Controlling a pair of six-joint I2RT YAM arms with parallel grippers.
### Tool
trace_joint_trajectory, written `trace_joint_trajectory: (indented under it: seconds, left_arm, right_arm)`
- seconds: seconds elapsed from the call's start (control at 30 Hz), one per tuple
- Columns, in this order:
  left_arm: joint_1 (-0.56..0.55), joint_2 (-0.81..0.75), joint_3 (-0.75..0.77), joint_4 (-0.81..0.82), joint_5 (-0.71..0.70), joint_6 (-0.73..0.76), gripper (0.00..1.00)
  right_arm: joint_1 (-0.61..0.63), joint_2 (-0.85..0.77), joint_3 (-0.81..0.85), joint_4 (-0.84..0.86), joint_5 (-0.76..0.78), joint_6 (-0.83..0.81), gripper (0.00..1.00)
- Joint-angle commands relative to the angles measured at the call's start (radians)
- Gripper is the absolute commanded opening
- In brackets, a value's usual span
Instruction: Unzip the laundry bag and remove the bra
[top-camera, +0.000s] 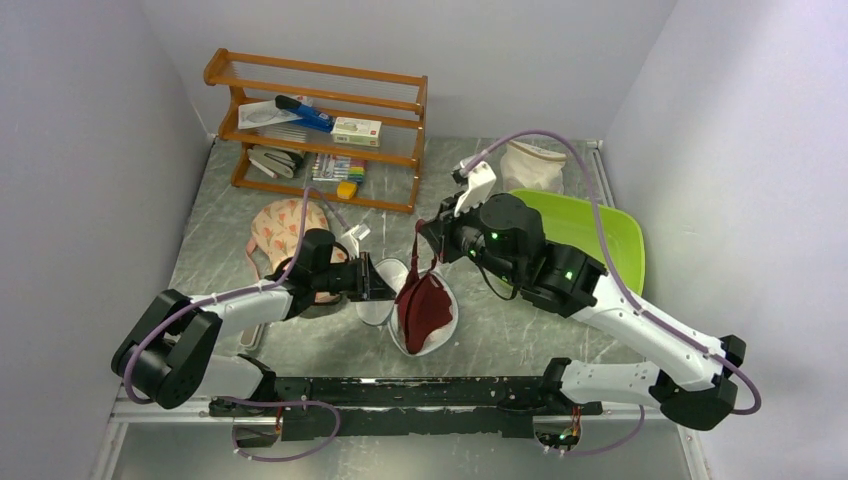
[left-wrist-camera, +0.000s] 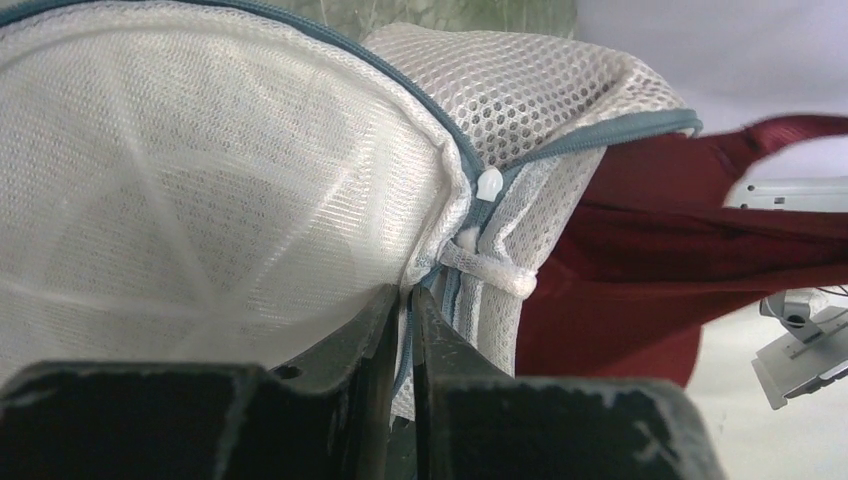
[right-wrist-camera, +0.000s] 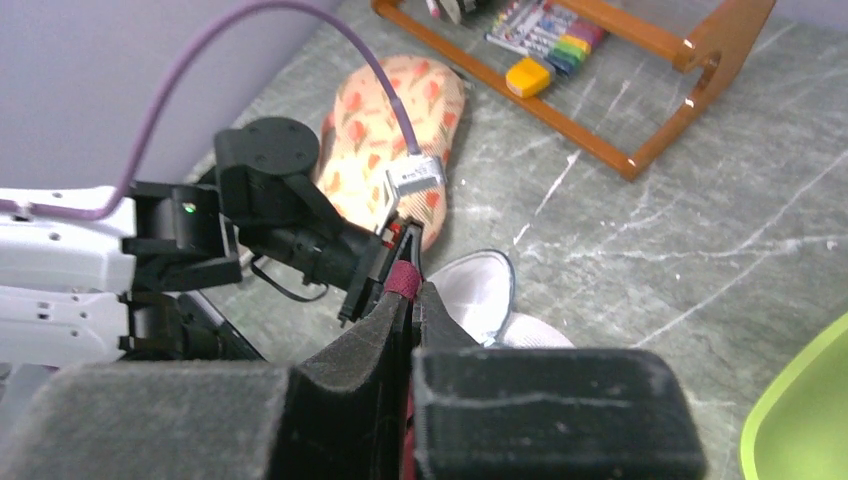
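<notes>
At the middle of the counter (top-camera: 500, 345), nearer its front edge, the laundry bag (top-camera: 385, 275) lies unzipped, its rim pinched by the left fingers (left-wrist-camera: 350, 340). The right fingers (right-wrist-camera: 368, 345), pressed together on a strap, hold the bra (top-camera: 425, 305), which stretches from them down into the bag's open half, just right of the left fingers. Freeing it looks a matter of drawing up and away rightward.

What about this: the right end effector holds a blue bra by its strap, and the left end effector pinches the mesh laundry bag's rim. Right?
No: the bra is dark red, not blue, as the top external view shows. The rest holds: right end effector on its strap, left end effector pinching the rim of the mesh laundry bag.
</notes>
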Motion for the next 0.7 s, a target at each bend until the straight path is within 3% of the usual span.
trace_joint_trajectory:
  seconds: [0.0,0.3,0.67]
  left_arm:
    - [-0.008,-0.009,-0.027,0.054,-0.009,-0.032,0.21]
    - [-0.008,-0.069,-0.002,-0.005,-0.019,-0.013,0.23]
    - [-0.008,-0.133,0.089,-0.196,-0.077,0.057,0.28]
  right_arm:
    - [0.004,-0.042,0.04,0.094,-0.008,0.018,0.0]
    - [0.004,-0.071,0.102,0.146,-0.055,0.033,0.0]
    - [0.004,-0.087,0.203,0.245,-0.041,-0.01,0.0]
